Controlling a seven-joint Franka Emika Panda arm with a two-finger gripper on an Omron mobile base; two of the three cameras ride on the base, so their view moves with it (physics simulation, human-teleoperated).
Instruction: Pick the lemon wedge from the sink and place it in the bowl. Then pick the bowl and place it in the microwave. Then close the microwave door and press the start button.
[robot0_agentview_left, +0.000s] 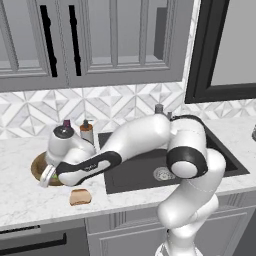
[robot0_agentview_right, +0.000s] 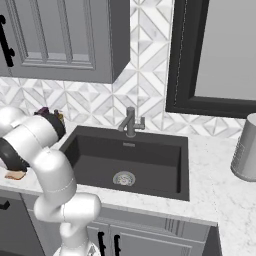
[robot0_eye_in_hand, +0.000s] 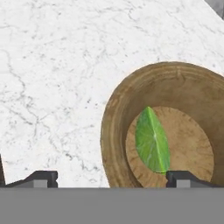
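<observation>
On a white marble kitchen counter (robot0_eye_in_hand: 52, 78), the gripper (robot0_eye_in_hand: 111, 177) hangs fingers spread above the small yellow-green lemon wedge (robot0_eye_in_hand: 152, 141) lying inside the round brown wooden bowl (robot0_eye_in_hand: 114, 131), whose rim should be gripped squarely next.

Bottles (robot0_agentview_left: 86, 131) crowd behind the bowl (robot0_eye_in_hand: 118, 131); marble counter (robot0_eye_in_hand: 52, 87) leftward seems open.

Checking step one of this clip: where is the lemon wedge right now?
In the hand view, the lemon wedge lies on the floor of the bowl, which sits on the marble counter; the open claw is above it.
</observation>
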